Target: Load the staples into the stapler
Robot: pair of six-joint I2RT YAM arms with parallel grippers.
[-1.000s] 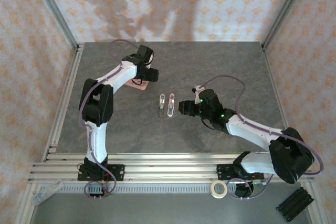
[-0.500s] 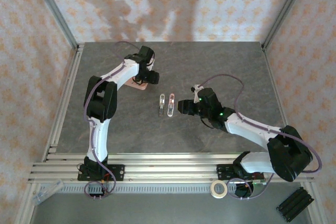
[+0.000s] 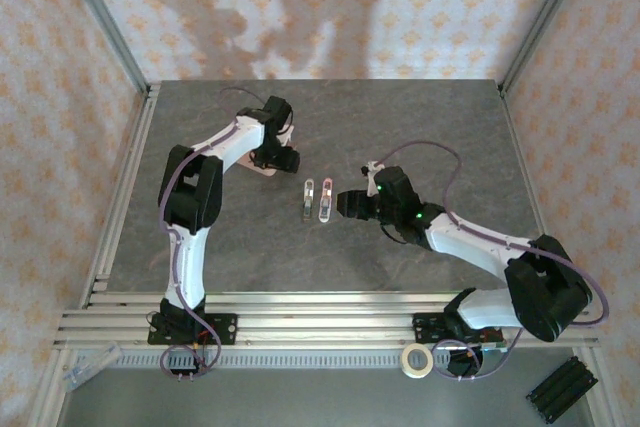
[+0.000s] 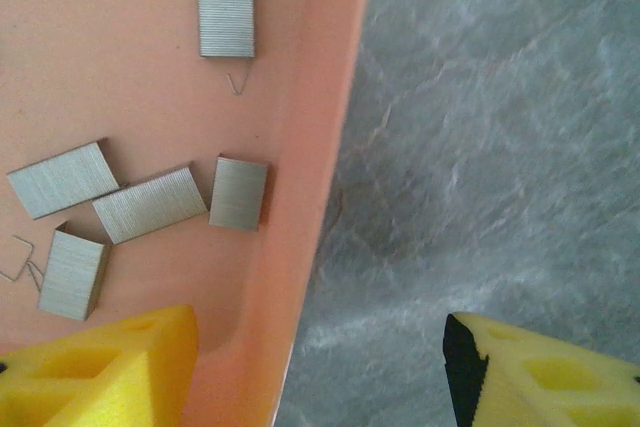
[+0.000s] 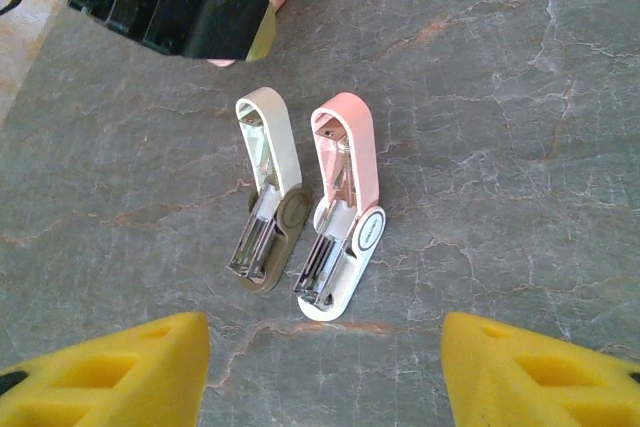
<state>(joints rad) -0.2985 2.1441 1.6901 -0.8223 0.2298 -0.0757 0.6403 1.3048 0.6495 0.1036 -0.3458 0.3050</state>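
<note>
The stapler [image 5: 340,212] lies hinged open beside a beige stapler [image 5: 268,197], channel bared for loading, and our right gripper [image 5: 325,367] hovers open before it. The staples [image 4: 150,202] wait in the tray [image 4: 300,97]. Our left gripper [image 4: 320,367] hangs open over its rim, likely to grip the tray by it.

1. The staples [image 4: 150,204]: five short grey strips, flat and scattered, just ahead of the left gripper [image 4: 320,367], off to one side.
2. The stapler [image 5: 345,212]: pale-pink and white, hinged open, lying straight ahead of the right gripper [image 5: 325,367].
</note>
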